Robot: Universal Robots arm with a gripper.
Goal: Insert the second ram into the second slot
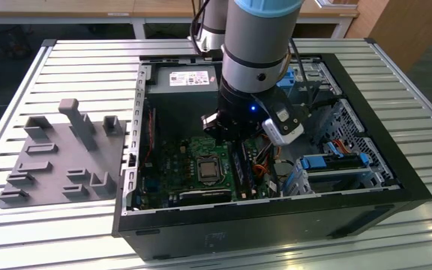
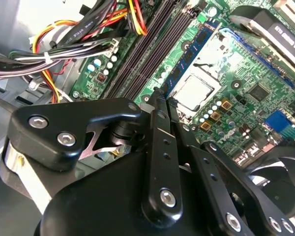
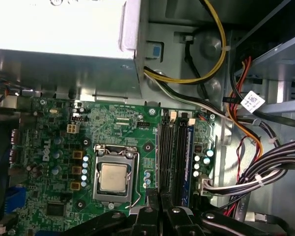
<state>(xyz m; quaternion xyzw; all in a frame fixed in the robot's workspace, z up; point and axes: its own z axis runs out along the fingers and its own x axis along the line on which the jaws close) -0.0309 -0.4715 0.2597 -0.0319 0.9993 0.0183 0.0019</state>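
Your arm [image 1: 257,56] comes straight down into the open computer case [image 1: 276,205], wrist vertical, its lower end low over the motherboard [image 1: 178,163]. The gripper [image 2: 163,101] is closed up narrow. Its fingers [image 2: 156,128] are pressed flat together with nothing between them, and you get the same from the first wrist view, tips [image 3: 158,194] side by side.

Those tips sit over the memory slots [image 3: 169,157], on the edge of the bank next to the processor socket [image 3: 113,177].

In the second wrist view the second ram [image 2: 191,53] stands on edge in the slots on the socket side, blue board with dark chips, running away from the fingertips. Its near end is right at the tips. I can't tell you whether they touch it, or which slot it is in.

In the first wrist view a blue stick [image 3: 188,162] shows on the far side of the bank, beside a row of small capacitors [image 3: 196,164]. I can't say if it's the same stick.

Watch the surroundings. A thick cable bundle [image 3: 265,167] crowds in just past those capacitors, and yellow and red wires [image 2: 73,39] loop close to the slots. The power supply [image 1: 186,79] sits near the arm, and the drive cage with blue clips [image 1: 328,163] is on the exterior view's right. The grey fixture plate [image 1: 58,157] lies well clear on the slatted table [image 1: 88,62].
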